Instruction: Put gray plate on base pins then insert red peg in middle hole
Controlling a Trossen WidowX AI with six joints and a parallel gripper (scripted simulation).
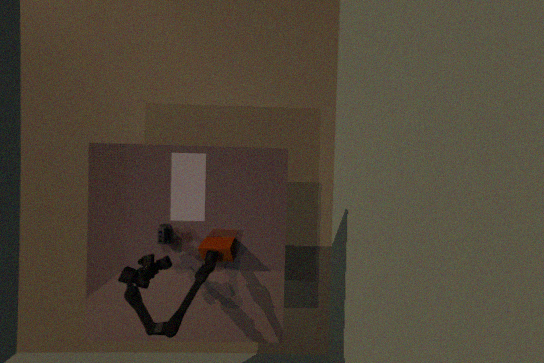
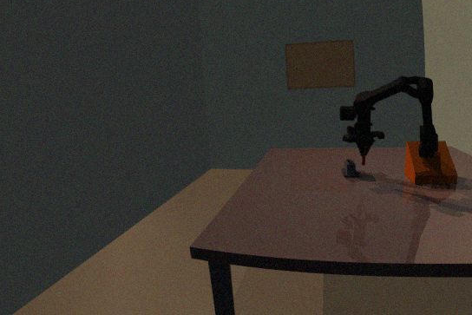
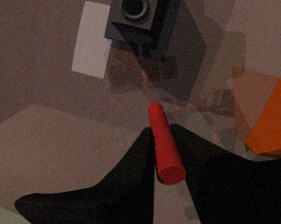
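Observation:
My gripper is shut on the red peg. The peg points down below the fingertips and hangs above the table. In the wrist view it runs between the two dark fingers, its far end toward the top. The dark gray base and plate assembly stands on the table beside the peg, partly cut off at the top of the wrist view. A round ring-like feature shows on its top there. The plate cannot be told clearly from the base in the dim light. The peg is apart from the assembly.
The orange arm mount stands on the glossy table, to the right of the assembly. A pale rectangular patch shows on the table. Shadows and reflections of the arm cross the surface.

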